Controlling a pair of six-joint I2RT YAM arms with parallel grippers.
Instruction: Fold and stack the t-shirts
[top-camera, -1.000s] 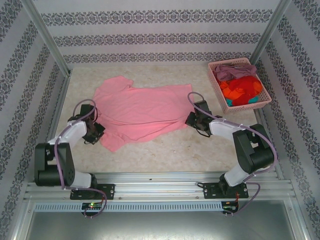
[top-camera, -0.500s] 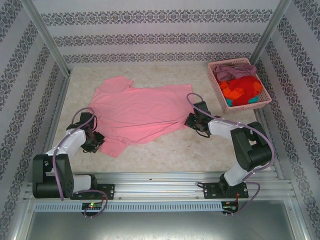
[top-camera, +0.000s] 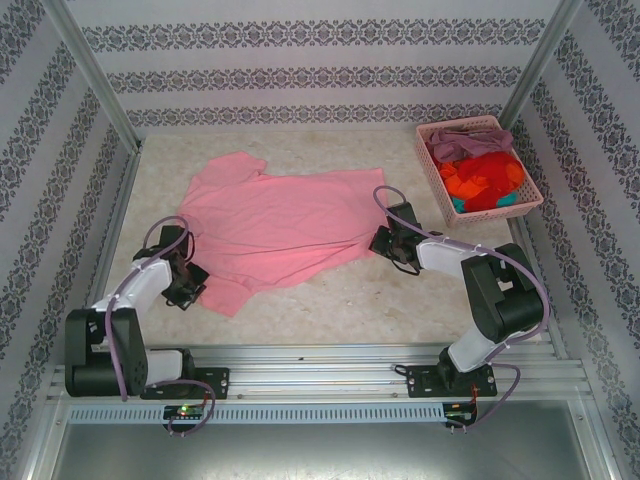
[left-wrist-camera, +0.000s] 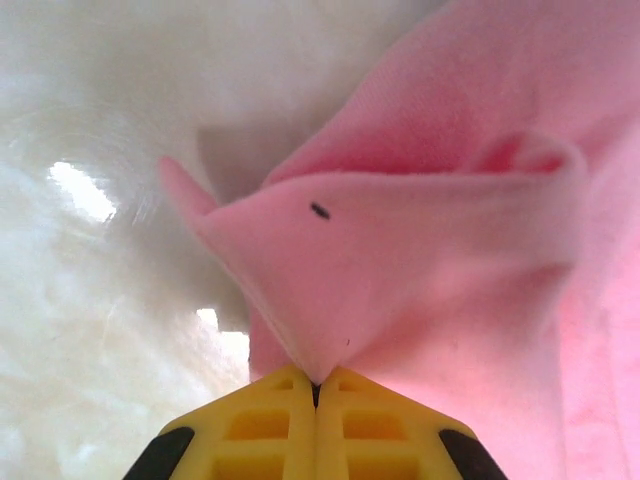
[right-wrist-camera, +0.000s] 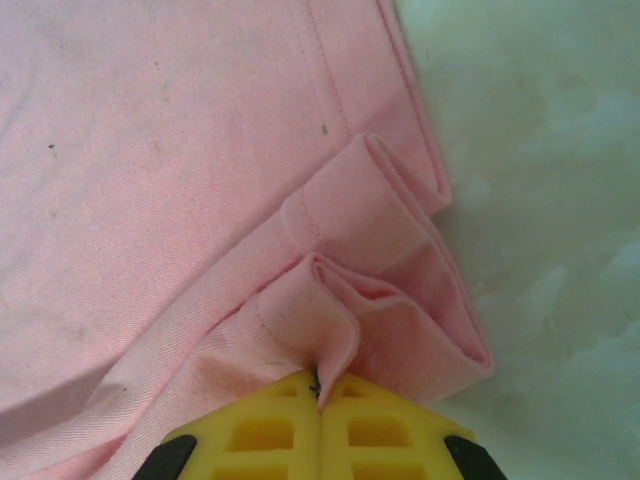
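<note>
At the pink t-shirt's (top-camera: 280, 225) near-left corner the left end effector (top-camera: 188, 282) is clamped on cloth, a peak pinched up w/ no gap. The shirt lies flat on the counter (top-camera: 340, 295), long axis L-R, spanning arm to arm. At its right hem the right end effector (top-camera: 385, 240) is clamped on bunched folds. Both arms look equally near, but only the left drags its corner along the table, prob. to spread it. The other t-shirts (top-camera: 480, 178) sit in the basket (top-camera: 431, 165) beyond its right end.

T-shirts spread flat: one, light pink t-shirt (top-camera: 275, 225), frame centre. Baskets: one, pink basket (top-camera: 434, 172), upper right. Crumpled garments in basket: three colours counted, mauve garment (top-camera: 468, 140), orange-red garment (top-camera: 480, 180), teal garment (top-camera: 516, 197); piece count per colour unclear. Arms: two, left arm (top-camera: 135, 285), right arm (top-camera: 490, 290). Grippers: two, left gripper (top-camera: 192, 282), right gripper (top-camera: 381, 240). Tables: one, table (top-camera: 330, 290).
</note>
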